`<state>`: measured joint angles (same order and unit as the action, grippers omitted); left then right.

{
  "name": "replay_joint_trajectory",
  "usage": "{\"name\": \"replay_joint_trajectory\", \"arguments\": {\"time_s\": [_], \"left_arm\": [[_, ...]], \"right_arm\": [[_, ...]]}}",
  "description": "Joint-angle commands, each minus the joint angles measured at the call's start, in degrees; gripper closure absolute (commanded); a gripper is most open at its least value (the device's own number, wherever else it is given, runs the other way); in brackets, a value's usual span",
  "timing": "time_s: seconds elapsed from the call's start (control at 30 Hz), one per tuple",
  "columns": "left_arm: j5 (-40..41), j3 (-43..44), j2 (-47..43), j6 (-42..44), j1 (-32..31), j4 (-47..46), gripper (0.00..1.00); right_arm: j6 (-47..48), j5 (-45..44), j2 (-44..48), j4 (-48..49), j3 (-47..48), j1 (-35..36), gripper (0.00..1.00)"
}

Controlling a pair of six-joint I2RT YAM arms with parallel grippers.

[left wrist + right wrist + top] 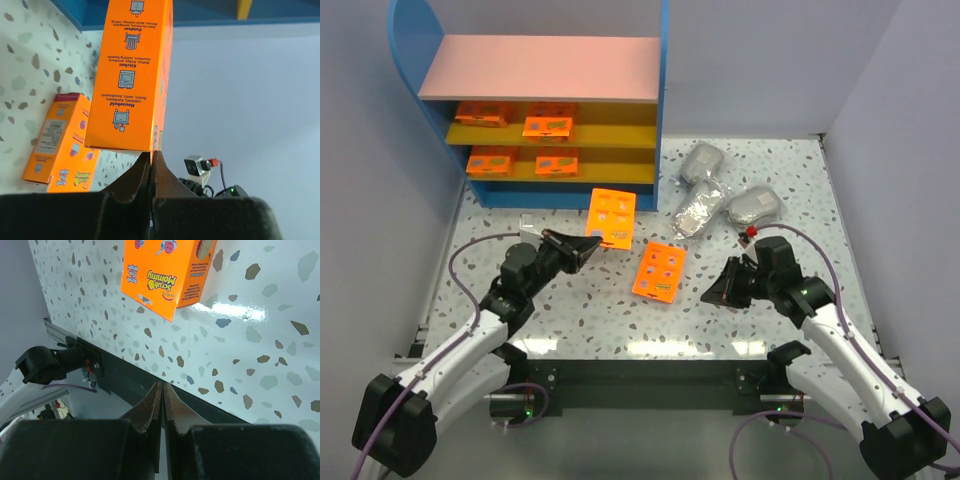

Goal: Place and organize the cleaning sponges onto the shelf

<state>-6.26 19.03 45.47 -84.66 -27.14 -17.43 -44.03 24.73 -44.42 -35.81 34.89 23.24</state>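
Note:
My left gripper (588, 246) is shut on the lower edge of an orange sponge pack (611, 218) and holds it up in front of the blue-framed shelf (545, 68). In the left wrist view the fingertips (151, 155) pinch that pack (132, 75). A second orange pack (658, 271) lies flat on the table; it also shows in the left wrist view (57, 142) and the right wrist view (167, 275). My right gripper (706, 295) (163, 385) is shut and empty, just right of it. Several orange packs (547, 126) sit on the two yellow shelves. Three grey bagged bundles (698, 210) lie right of the shelf.
Grey walls close in the speckled table (570, 300) on the left, the back and the right. The dark front rail (140, 385) runs just under my right fingertips. The shelf's rounded blue side panel (410, 40) stands at the far left.

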Motion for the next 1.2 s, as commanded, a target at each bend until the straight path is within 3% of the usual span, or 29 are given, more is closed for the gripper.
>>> {"name": "replay_joint_trajectory", "arguments": {"time_s": [0.0, 0.33, 0.7, 1.0, 1.17], "left_arm": [[-3.49, 3.64, 3.65, 0.9, 3.84, -0.66, 1.0], [-6.48, 14.72, 18.94, 0.99, 7.53, -12.7, 1.0], [-10.43, 23.24, 32.03, 0.64, 10.61, -16.4, 1.0], [-12.02, 32.3, 46.45, -1.29, 11.67, -25.97, 1.0], [-12.11, 37.04, 51.55, -1.21, 11.84, -25.46, 1.0]], "right_arm": [[0.96, -0.65, -0.93, -0.93, 3.25, -0.04, 0.93], [0.96, -1.61, 0.04, -1.8, 3.43, -0.04, 0.96], [0.61, -2.06, 0.22, -1.81, 3.42, -0.04, 0.96], [0.17, -2.06, 0.21, -1.1, 2.99, -0.04, 0.97], [-0.18, -2.41, 1.0, -1.1, 2.11, -0.13, 0.97]]}}
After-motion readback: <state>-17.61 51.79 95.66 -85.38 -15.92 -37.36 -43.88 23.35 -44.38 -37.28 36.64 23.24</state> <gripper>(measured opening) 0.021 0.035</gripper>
